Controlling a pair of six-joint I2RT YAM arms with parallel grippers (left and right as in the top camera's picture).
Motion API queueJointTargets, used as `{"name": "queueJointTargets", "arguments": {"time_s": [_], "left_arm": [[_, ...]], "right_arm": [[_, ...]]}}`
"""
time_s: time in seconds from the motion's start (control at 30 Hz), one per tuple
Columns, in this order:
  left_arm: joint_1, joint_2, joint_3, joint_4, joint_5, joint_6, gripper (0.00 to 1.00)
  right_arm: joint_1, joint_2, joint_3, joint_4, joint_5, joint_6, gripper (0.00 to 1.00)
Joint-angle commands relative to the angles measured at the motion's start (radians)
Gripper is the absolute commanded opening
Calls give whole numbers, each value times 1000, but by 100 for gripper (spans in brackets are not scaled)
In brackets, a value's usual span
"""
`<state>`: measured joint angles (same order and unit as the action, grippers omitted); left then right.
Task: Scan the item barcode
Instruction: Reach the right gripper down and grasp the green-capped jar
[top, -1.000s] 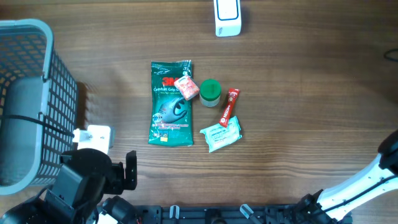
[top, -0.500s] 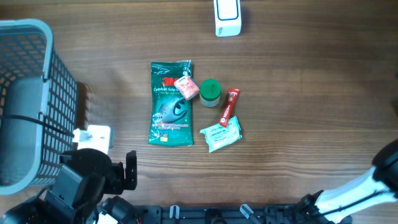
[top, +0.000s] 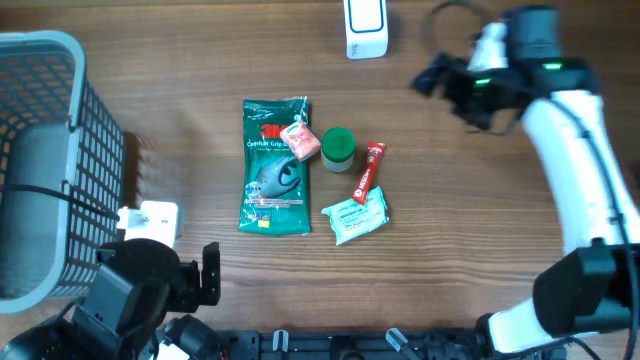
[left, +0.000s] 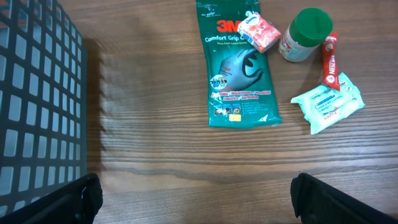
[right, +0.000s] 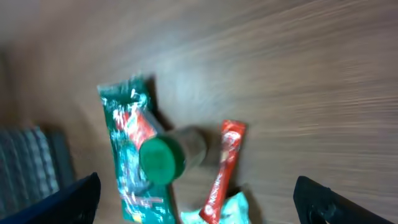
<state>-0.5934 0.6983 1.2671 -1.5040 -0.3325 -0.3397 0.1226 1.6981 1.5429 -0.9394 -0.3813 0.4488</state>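
Observation:
Several items lie mid-table: a green 3M glove pack (top: 275, 165) (left: 239, 68) (right: 127, 155), a small pink packet (top: 299, 141) (left: 259, 32) on its top corner, a green-lidded jar (top: 338, 148) (left: 305, 34) (right: 163, 158), a red stick sachet (top: 368, 172) (left: 329, 61) (right: 222, 168) and a mint wipes pack (top: 355, 216) (left: 328, 109). A white scanner-like device (top: 366, 28) stands at the far edge. My right gripper (top: 442, 90) (right: 199, 205) hovers open to the right of and beyond the items, holding nothing. At the near left, my left gripper (top: 197, 283) (left: 199, 199) is open and empty over bare wood.
A tall grey mesh basket (top: 60, 160) (left: 34, 106) fills the left side, close to my left arm. A small white block (top: 150, 218) sits beside the basket. The right arm's white links (top: 575, 170) stretch along the table's right side.
My right arm has swung from the near right corner up over the far right of the table, bringing its gripper into view. The left arm and the items have not moved.

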Motion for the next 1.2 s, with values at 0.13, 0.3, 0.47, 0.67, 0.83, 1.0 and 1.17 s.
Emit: {"name": "queueJointTargets", "arguments": {"time_s": [0.13, 0.3, 0.47, 0.67, 0.83, 1.0, 1.17], "left_arm": [[3, -5, 3, 2, -9, -13, 100], [3, -5, 3, 2, -9, -13, 100], [3, -5, 3, 2, -9, -13, 100], [3, -5, 3, 2, -9, -13, 100], [3, -5, 3, 2, -9, -13, 100], [3, -5, 3, 2, -9, -13, 100], [3, -5, 3, 2, -9, -13, 100]], "right_arm": [[278, 70, -16, 0, 118, 717, 100], [339, 73, -16, 53, 53, 909, 100], [352, 86, -16, 50, 37, 1052, 100], [352, 129, -15, 22, 23, 1160, 99], [352, 160, 15, 3, 50, 1183, 99], [351, 198, 16, 0, 103, 1227, 99], [351, 310, 18, 80, 85, 1223, 100]]}}
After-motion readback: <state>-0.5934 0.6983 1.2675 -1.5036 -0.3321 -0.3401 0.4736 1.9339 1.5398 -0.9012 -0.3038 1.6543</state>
